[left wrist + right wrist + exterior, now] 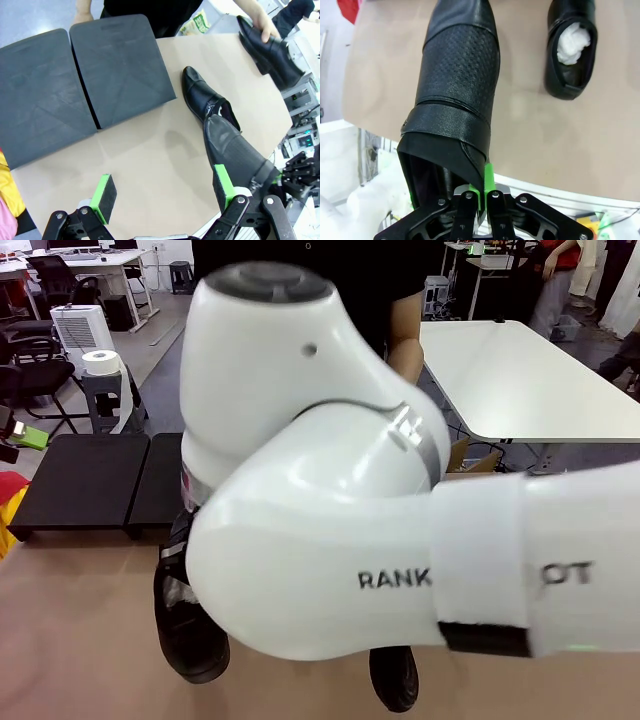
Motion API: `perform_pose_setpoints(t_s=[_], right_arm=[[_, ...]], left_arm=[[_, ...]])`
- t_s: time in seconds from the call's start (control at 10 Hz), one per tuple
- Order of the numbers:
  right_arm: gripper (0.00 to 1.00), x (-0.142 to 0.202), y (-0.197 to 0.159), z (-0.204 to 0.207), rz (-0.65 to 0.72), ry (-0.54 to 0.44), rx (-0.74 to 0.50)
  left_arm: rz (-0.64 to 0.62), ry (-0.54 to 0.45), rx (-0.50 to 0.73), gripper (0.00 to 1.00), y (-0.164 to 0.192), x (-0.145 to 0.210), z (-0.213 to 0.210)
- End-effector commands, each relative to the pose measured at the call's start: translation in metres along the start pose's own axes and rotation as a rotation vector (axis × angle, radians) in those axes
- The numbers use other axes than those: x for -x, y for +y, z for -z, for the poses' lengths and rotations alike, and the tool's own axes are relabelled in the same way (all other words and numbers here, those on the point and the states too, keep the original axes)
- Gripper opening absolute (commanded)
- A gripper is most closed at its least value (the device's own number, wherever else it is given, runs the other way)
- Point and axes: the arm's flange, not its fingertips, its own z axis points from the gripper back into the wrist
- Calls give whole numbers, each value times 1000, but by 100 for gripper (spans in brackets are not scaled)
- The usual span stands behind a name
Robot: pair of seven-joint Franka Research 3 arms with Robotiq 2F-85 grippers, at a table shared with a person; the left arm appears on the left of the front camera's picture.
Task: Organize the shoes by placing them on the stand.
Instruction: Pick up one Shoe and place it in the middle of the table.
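Clamped with the right gripper (482, 190) on the thin rear collar of a textured shoe (460, 85), pads pinched together over the leather rim. Hovering well off to the left with the left gripper (162, 192), pads wide apart, holding nothing. Farther out, a second shoe (205, 97) flat on the table (150, 150), near the stand (75, 75) (both panels bare). Beyond, a third shoe (272, 47) in the person's hand (262, 25). Likely to swing or slip out while held up, given so narrow a pinch; might also clip the second shoe crossing to the stand.
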Motion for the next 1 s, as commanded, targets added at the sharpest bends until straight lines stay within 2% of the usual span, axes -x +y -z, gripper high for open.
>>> perform_pose_setpoints(t_s=[0.0,0.4,0.7,0.8,0.9], right_arm=[[0,-4,13,28,55,-56,-3],[0,-3,9,72,104,-61,-1],[0,-1,6,87,126,-62,12],[3,0,5,92,140,-66,8],[15,0,4,97,151,-71,2]], left_arm=[[14,-8,12,100,1,0,0],[14,-8,12,100,1,0,0],[14,-8,12,100,1,0,0],[14,-8,12,100,1,0,0],[14,-8,12,100,1,0,0]])
